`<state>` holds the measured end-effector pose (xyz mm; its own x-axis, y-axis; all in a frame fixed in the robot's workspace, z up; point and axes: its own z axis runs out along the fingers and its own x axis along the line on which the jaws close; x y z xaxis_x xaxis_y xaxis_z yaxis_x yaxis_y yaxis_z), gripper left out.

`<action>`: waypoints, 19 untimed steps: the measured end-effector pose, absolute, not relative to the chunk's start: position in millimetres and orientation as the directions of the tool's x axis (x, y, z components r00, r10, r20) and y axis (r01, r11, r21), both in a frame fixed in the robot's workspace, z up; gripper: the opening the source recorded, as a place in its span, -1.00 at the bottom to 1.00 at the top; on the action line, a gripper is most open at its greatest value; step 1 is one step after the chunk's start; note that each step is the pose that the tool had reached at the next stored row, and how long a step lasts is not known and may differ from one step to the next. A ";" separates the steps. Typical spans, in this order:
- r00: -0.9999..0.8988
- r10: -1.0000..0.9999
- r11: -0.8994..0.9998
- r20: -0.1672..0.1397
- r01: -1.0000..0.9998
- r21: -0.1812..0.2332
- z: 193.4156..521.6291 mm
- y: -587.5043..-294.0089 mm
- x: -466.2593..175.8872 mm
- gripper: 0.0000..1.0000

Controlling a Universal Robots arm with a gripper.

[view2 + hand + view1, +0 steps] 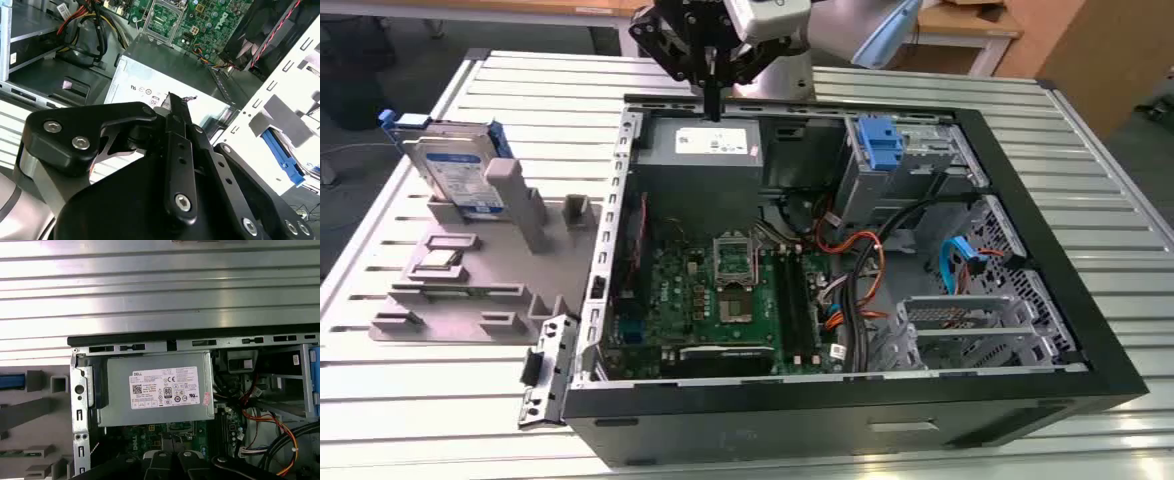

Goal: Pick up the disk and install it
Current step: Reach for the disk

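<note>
Gripper (711, 106) jaws closed, empty, above grey box (704, 146).

Table: you've got a ribbed silver metal top (427, 400), slats running lengthwise; same slats show in the first wrist view (150, 285).
PC case: open black tower (854, 425), lying on its side straight on the slats; takes up the centre & the exterior view's right.
Fixture: grey holder block (454, 295), flat on the table at the exterior view's left, just beside the case wall.
</note>
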<state>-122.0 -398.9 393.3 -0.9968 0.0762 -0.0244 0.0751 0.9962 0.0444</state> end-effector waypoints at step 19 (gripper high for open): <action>-0.997 0.076 0.996 -0.024 0.075 0.045 393.2 -398.9 -126.7 -0.79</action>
<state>-126.7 -398.9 393.2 -0.9968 0.0762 -0.0244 0.0751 0.9962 0.0450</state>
